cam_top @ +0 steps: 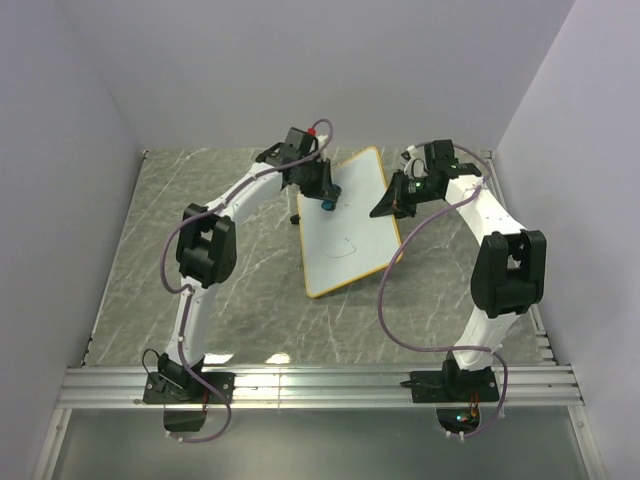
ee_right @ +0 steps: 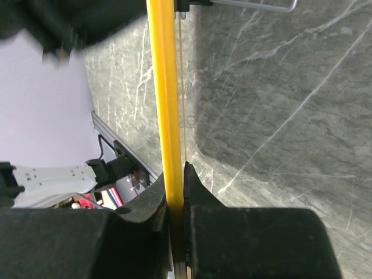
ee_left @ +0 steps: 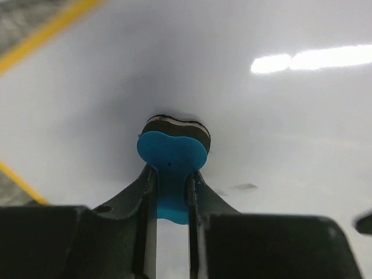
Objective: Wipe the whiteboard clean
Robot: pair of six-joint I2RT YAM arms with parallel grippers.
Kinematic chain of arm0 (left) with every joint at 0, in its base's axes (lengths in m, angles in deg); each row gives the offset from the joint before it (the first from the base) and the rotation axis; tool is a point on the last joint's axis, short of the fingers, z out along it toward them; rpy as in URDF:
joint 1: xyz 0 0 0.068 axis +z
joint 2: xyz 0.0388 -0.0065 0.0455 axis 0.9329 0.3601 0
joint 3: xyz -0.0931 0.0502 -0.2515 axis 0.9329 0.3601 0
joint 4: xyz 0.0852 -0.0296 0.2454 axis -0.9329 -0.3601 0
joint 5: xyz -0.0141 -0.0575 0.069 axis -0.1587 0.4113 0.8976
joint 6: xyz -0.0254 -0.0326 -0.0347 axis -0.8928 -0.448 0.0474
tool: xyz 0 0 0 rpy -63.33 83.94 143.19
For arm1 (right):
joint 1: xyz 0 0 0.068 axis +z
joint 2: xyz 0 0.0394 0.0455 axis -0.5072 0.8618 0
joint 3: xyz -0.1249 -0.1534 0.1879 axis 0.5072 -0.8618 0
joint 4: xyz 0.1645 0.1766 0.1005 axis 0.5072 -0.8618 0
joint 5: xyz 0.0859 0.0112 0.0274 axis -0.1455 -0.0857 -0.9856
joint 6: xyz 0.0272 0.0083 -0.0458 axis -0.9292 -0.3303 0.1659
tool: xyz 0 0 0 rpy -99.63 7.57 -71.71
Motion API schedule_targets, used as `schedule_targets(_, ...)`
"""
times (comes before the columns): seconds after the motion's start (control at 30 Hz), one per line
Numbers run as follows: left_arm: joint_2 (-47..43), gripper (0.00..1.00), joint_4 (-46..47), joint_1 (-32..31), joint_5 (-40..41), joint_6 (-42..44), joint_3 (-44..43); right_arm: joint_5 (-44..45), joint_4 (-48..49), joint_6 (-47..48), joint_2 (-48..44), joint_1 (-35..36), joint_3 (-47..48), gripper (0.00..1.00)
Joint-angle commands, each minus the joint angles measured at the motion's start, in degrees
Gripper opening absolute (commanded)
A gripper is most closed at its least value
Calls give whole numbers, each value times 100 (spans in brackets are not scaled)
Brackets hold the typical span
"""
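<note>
The whiteboard (cam_top: 345, 225) lies tilted on the grey marble table, its right edge lifted. Faint black scribbles (cam_top: 345, 242) show near its middle. My left gripper (cam_top: 326, 198) is shut on the blue eraser (ee_left: 171, 160), whose felt end presses on the white board surface (ee_left: 279, 116) near the board's upper left. My right gripper (cam_top: 385, 207) is shut on the board's yellow-orange frame (ee_right: 164, 99) at the right edge; the frame runs edge-on between the fingers (ee_right: 195, 189).
Grey marble table (cam_top: 230, 300) surrounds the board. Metal rails (cam_top: 320, 385) run along the near edge. Small black clips (cam_top: 297, 218) sit at the board's left edge. A metal clip wire (ee_right: 250, 4) shows at the top of the right wrist view.
</note>
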Motion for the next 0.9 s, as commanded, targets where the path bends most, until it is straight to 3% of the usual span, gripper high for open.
schedule_targets(0.0,-347,0,-398,-731,-630,367,-140,717,-1058,186,284,227,9,0)
schedule_targets(0.2,-576,0,-285,-873,27,175,159,841,-1058,274,240,341,-167,0)
schedule_targets(0.37,125,0,-724,-409,784,-177,-551,884,-1076,327,144,359,-290,0)
schedule_targets(0.63,856,0,-830,269,706,-318,-1002,832,-1076,318,99,367,-299,0)
schedule_targets(0.87,384,0,-734,33,346,103,-712,832,-1067,300,170,376,-220,0)
